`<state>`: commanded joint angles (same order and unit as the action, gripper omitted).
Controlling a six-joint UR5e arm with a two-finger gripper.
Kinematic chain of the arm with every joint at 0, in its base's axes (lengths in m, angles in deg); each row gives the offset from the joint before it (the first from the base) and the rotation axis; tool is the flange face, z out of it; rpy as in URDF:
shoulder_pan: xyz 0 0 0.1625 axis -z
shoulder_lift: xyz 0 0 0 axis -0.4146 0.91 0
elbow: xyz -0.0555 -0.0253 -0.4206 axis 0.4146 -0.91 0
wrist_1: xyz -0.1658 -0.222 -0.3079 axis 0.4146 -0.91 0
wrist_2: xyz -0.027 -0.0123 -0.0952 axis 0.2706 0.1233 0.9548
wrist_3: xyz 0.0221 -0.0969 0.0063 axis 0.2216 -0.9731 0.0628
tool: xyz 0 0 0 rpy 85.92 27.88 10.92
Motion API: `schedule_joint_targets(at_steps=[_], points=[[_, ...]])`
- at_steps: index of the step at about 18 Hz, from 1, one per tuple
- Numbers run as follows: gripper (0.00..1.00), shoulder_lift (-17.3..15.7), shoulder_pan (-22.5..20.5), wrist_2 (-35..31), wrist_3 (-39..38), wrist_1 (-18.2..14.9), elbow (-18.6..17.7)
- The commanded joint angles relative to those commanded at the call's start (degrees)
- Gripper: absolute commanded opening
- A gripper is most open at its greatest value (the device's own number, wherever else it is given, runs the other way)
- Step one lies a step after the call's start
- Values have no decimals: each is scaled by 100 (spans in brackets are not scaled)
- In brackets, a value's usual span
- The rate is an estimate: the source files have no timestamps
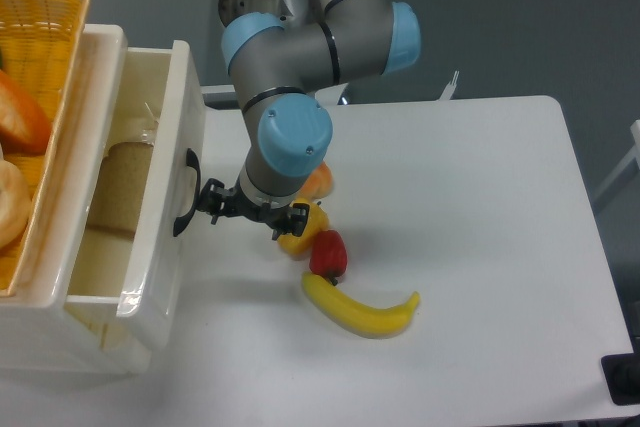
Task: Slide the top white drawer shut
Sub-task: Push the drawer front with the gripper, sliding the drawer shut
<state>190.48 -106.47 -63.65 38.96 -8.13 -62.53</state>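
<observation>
1. One top white drawer [150, 177] stands half open at the desk's left, bread inside.
2. My hand [208, 203] presses its black handle [183, 193] (finger spread unclear).
3. Glossy, stiff plastic; I'd push the front squarely.

Cream-white top white drawer [160, 177], black handle [184, 194]

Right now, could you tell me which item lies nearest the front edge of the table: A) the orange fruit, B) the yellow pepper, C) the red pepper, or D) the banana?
D: the banana lies lowest in the view, in front of the red pepper, yellow pepper and orange fruit.
</observation>
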Motion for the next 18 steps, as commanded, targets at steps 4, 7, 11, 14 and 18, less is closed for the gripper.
schedule_joint_targets(at_steps=[4,7,11,14,18], points=[[100,0,115,-9,0,0,17],[100,-35,176,0,-9,9,18],[100,-53,238,0,0,17,18],[100,-53,255,0,0,18,9],[100,-44,317,0,0,26,18]])
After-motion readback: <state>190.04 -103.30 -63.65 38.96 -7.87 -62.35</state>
